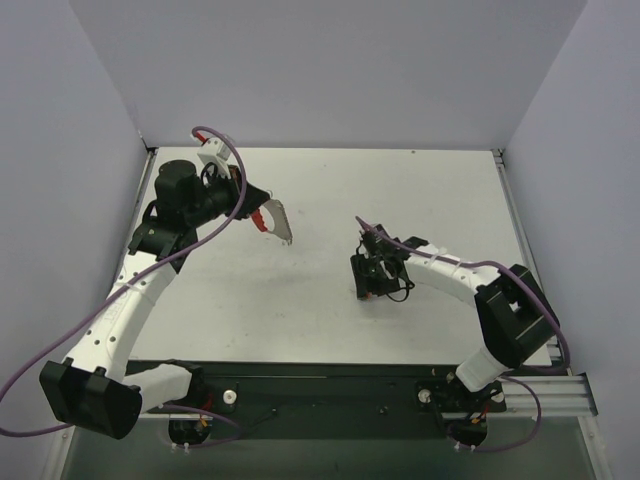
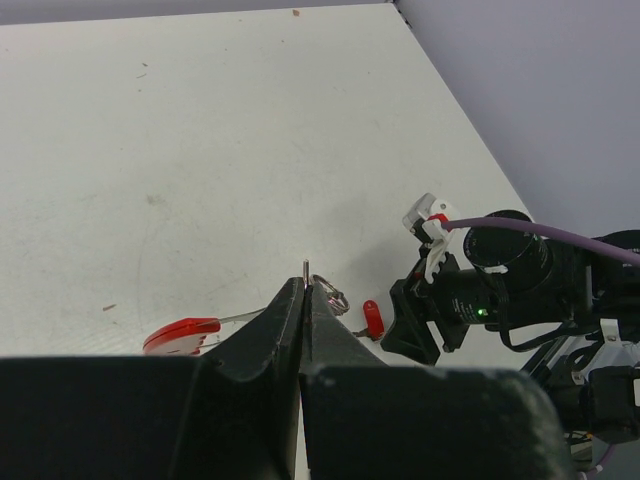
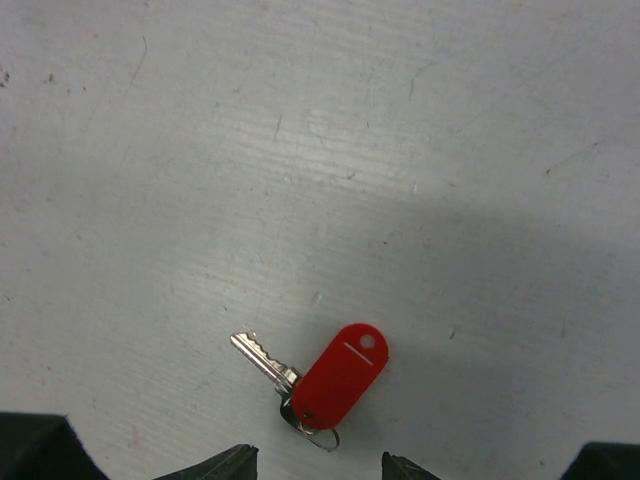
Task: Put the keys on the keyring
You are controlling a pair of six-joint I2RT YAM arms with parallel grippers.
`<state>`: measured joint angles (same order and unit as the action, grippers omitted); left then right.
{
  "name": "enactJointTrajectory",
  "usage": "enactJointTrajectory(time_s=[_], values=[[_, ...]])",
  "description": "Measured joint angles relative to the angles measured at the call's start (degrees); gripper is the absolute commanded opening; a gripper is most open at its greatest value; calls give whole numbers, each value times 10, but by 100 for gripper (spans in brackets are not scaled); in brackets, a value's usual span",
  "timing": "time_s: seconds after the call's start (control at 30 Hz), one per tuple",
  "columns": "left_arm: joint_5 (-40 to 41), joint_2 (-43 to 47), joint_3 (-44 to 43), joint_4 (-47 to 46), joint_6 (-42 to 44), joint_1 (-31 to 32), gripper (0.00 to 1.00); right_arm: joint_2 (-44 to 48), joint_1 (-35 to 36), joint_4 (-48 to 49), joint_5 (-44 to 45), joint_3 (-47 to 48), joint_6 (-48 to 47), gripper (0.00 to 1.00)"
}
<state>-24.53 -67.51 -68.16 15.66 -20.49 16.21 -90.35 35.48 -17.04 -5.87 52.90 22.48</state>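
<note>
A silver key (image 3: 262, 358) lies flat on the white table, joined to a red oval tag (image 3: 342, 375) and a small split ring (image 3: 322, 436). My right gripper (image 3: 315, 466) hovers just above it, open, with nothing between its fingertips (image 3: 225, 467). From above, the red tag (image 1: 368, 292) peeks out under the right gripper (image 1: 368, 279). My left gripper (image 1: 262, 213) is raised at the back left and is shut on the keyring (image 1: 277, 224). In the left wrist view, a thin metal pin pokes up between the shut left gripper (image 2: 305, 285), with a silver ring (image 2: 333, 293) beside it and a red loop (image 2: 182, 333) hanging left.
Grey walls (image 1: 80, 110) enclose the table (image 1: 400, 190) on the left, back and right. A black rail (image 1: 330, 385) with the arm bases runs along the near edge. The right arm's black wrist (image 2: 500, 295) fills the lower right of the left wrist view.
</note>
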Motion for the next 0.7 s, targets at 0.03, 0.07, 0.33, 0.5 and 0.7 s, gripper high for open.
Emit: enactJointTrajectory(time_s=[0.03, 0.07, 0.33, 0.5, 0.7], values=[[0, 0, 0, 0, 0, 0, 0, 1, -2, 4, -6, -10, -7, 49], [0, 0, 0, 0, 0, 0, 0, 2, -6, 9, -14, -21, -15, 49], [0, 2, 0, 0, 0, 0, 0, 50, -36, 71, -76, -90, -54, 48], [0, 2, 0, 0, 0, 0, 0, 61, -40, 109, -100, -101, -68, 46], [0, 2, 0, 2, 0, 0, 0, 61, -45, 146, -114, -118, -75, 38]])
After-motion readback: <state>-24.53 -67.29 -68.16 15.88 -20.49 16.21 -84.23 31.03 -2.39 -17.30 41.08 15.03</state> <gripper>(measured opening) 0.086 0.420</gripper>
